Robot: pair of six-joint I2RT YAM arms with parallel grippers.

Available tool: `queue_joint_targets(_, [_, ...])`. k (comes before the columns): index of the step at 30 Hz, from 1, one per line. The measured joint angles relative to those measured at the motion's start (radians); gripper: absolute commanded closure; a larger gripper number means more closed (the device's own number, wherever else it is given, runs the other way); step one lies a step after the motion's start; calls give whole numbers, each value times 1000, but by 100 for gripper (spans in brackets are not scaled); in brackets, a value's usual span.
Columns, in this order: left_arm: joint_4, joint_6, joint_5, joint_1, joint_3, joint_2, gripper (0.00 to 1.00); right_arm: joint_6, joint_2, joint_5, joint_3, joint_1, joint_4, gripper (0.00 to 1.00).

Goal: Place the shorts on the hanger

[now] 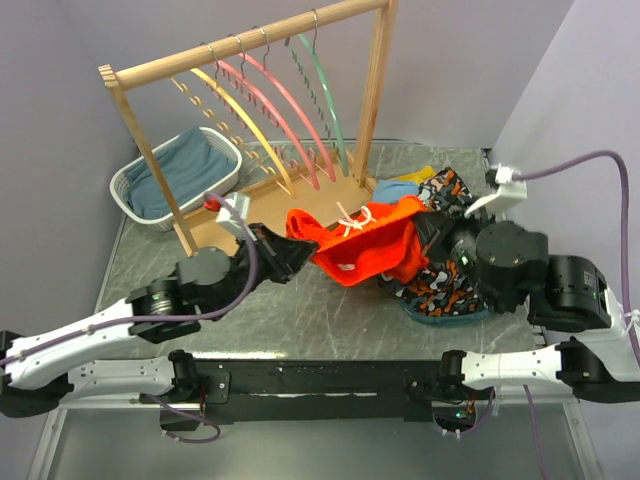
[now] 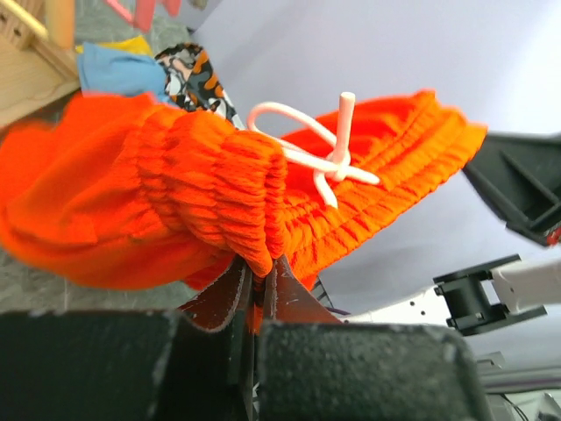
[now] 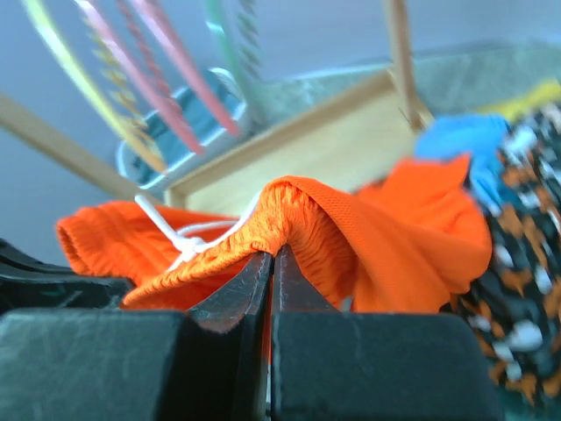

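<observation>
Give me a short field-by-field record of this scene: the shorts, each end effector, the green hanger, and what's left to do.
shorts: orange-red, held up between the two arms, white drawstring on top
left end effector: shut on the gathered waistband
right end effector: shut on the fabric at the opposite side
hanger: mint green, hanging bare on the wooden rack
nearby: patterned garment on the table beside the shorts
left to do: shorts not yet on the hanger
</observation>
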Motion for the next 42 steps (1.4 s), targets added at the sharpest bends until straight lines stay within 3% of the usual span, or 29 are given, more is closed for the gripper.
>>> queue_joint_targets(7, [-90,61,3,0,74,-115,99,-227,205,-80,280,1,101,100])
queue_joint_targets(13, [-160,88,-36,0,132,-184,99,-269,275,-181,337,-31,135,100])
queue_joint_targets(16, [-195,78,-60,0,117,-197,99,-242,219,-289,188,-140,189,100])
queue_joint_targets(19, [-216,39,-94,0,25,-215,98,-191,81,-454,-154,-311,275,100])
queue_joint_targets(23, [-244,-52,-134,0,-186,-219,96,-121,-21,-637,-531,-437,360,100])
queue_joint_targets(26, [-253,-145,-157,0,-336,-189,89,-81,-3,-719,-692,-479,410,100])
queue_joint_targets(29, [-237,-231,-180,0,-430,-152,81,-58,65,-748,-750,-491,439,100])
queue_joint_targets(34, [-194,-338,-225,6,-504,-83,56,-50,178,-739,-750,-512,488,100])
queue_joint_targets(42, [-187,-384,-262,26,-525,-13,46,-57,225,-669,-721,-543,488,100])
